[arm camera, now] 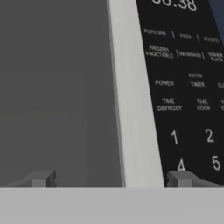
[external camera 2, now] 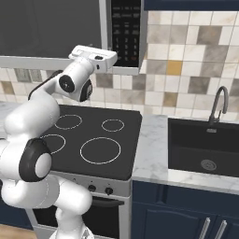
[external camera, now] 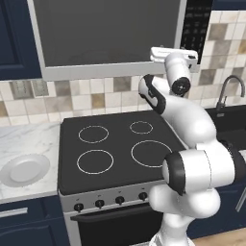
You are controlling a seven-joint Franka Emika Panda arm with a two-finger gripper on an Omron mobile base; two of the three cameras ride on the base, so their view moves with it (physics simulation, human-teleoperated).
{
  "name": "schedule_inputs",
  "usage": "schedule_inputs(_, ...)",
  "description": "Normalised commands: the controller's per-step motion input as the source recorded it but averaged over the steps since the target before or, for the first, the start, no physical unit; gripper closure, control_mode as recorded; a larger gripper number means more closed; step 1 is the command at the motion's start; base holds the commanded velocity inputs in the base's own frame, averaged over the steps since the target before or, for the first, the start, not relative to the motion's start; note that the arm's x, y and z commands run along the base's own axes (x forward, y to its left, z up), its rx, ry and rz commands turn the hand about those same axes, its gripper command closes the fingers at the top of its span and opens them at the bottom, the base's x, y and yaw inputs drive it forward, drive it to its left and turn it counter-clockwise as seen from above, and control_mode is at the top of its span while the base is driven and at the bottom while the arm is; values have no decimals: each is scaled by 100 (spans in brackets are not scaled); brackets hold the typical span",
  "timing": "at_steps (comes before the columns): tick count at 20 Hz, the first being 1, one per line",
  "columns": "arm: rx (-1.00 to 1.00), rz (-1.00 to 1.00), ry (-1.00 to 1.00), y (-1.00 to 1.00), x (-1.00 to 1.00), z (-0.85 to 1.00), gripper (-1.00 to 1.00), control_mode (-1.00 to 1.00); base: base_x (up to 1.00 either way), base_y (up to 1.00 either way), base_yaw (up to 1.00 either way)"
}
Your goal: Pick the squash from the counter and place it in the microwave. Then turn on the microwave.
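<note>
The microwave [external camera: 110,36] hangs above the stove with its dark glass door [arm camera: 52,87] closed. Its black keypad strip [external camera 2: 126,32] is on the right. My gripper [arm camera: 111,179] is raised right up to the microwave's front [external camera: 174,54] [external camera 2: 95,56]. It is open, with nothing between the fingers. One fingertip [arm camera: 41,178] lies in front of the door glass and the other [arm camera: 181,178] in front of the keypad, just under the 4 key. The light grey frame strip [arm camera: 131,100] runs between them. The squash is out of view. The marble counter [external camera: 29,139] [external camera 2: 151,154] flanks the stove.
A round white plate [external camera: 24,169] lies on the counter left of the black stovetop [external camera: 115,149]. To the right of the stove are a dark sink [external camera 2: 205,149] and a curved faucet [external camera 2: 219,105]. Navy cabinets run below, with a tiled wall behind.
</note>
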Motion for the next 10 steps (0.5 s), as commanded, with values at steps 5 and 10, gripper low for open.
schedule_inputs(5,7,-1,0,-59,24,6,-100,-100,0,0,0)
schedule_inputs(10,5,0,0,-70,5,3,-100,-100,0,0,0)
